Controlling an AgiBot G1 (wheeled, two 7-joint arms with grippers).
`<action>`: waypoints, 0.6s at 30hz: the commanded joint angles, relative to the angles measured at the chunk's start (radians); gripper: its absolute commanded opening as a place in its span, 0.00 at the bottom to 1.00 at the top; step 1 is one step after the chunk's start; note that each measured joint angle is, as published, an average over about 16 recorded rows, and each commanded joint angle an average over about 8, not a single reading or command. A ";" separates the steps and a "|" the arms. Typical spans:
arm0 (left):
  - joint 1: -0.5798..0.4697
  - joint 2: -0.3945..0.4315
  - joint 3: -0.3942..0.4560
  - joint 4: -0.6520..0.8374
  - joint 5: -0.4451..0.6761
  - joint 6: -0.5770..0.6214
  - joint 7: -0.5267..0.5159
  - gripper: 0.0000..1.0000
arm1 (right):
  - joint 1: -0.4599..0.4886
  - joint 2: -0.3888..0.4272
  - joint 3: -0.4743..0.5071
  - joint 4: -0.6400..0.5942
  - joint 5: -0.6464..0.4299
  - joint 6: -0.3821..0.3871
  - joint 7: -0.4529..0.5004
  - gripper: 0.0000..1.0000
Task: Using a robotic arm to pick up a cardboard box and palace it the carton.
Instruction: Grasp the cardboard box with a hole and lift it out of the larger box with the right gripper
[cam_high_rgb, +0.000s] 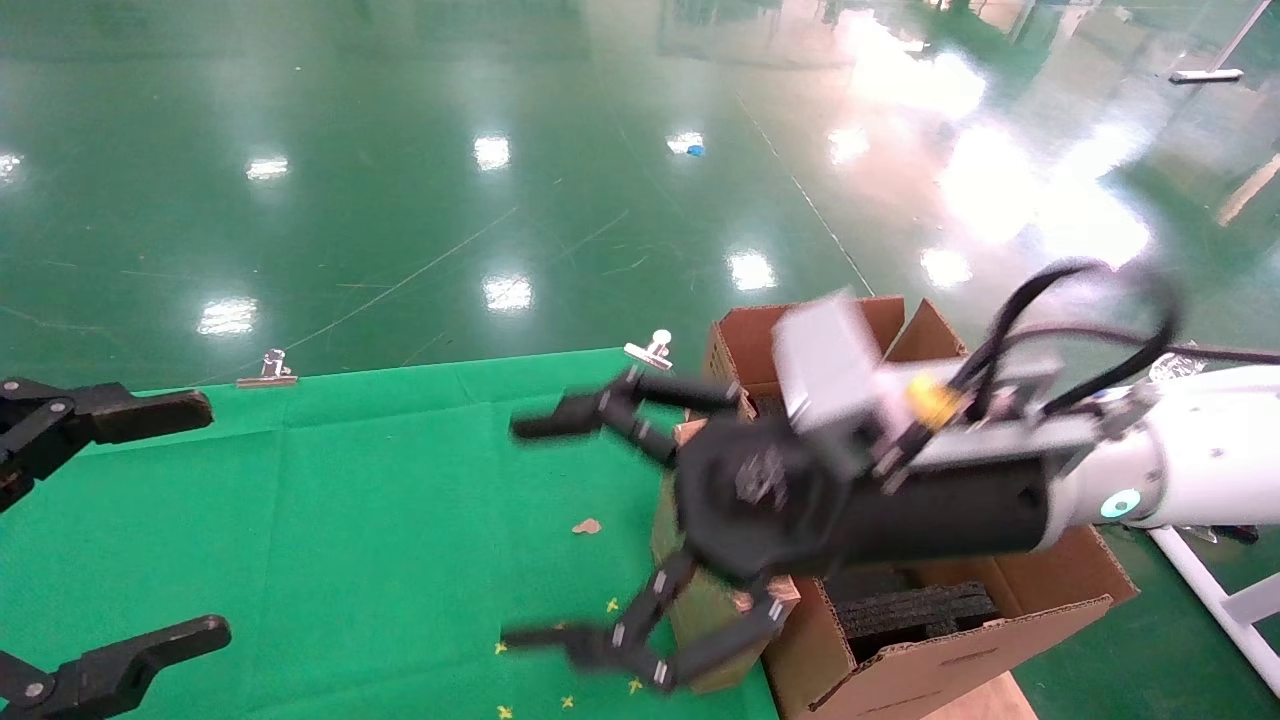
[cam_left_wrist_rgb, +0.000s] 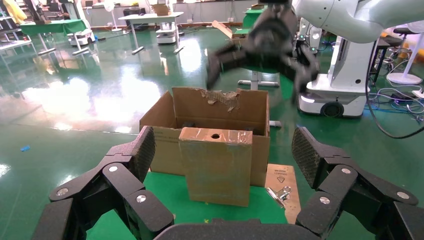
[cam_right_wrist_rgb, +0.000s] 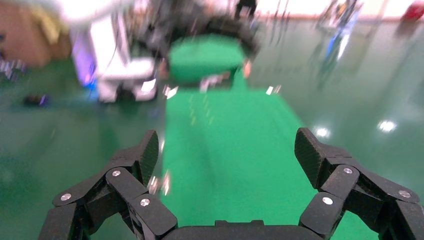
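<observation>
The robotic arm (cam_high_rgb: 1180, 470), white with a green ring light and a grey camera block on top, reaches in from the right and hangs above the near left corner of the carton (cam_high_rgb: 950, 620), its black right gripper (cam_high_rgb: 590, 530) blurred and pointing left over the table edge with its jaws spread wide apart and nothing between them. The cardboard box (cam_left_wrist_rgb: 216, 165) stands upright on the green cloth, just in front of the carton's left wall, its taped top face with the small round hole uppermost; in the head view the gripper's body covers most of it, so only a strip of its side (cam_high_rgb: 700, 600) shows below the wrist. The carton sits at the table's right end with its flaps open, one flap edge torn ragged (cam_left_wrist_rgb: 222, 97), and black foam inserts (cam_high_rgb: 915, 610) lying inside. The left gripper (cam_high_rgb: 110, 520) waits at the far left edge of the table, jaws wide apart and empty, aimed at the box. A small brown scrap (cam_high_rgb: 586, 526) lies on the cloth (cam_high_rgb: 350, 500) between the two grippers, yellow marks (cam_high_rgb: 610, 605) dot the near part, and metal binder clips (cam_high_rgb: 268, 370) pin the cloth at the far edge. Beyond the table stretches a glossy green floor (cam_high_rgb: 450, 150) with bright light reflections.
</observation>
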 joint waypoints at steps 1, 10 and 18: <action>0.000 0.000 0.000 0.000 0.000 0.000 0.000 1.00 | 0.015 0.000 -0.020 0.018 -0.042 -0.007 0.006 1.00; 0.000 0.000 0.001 0.000 -0.001 0.000 0.001 1.00 | 0.250 -0.121 -0.285 0.035 -0.441 -0.047 0.065 1.00; -0.001 0.000 0.002 0.000 -0.001 0.000 0.001 1.00 | 0.499 -0.192 -0.510 0.032 -0.584 -0.063 0.134 1.00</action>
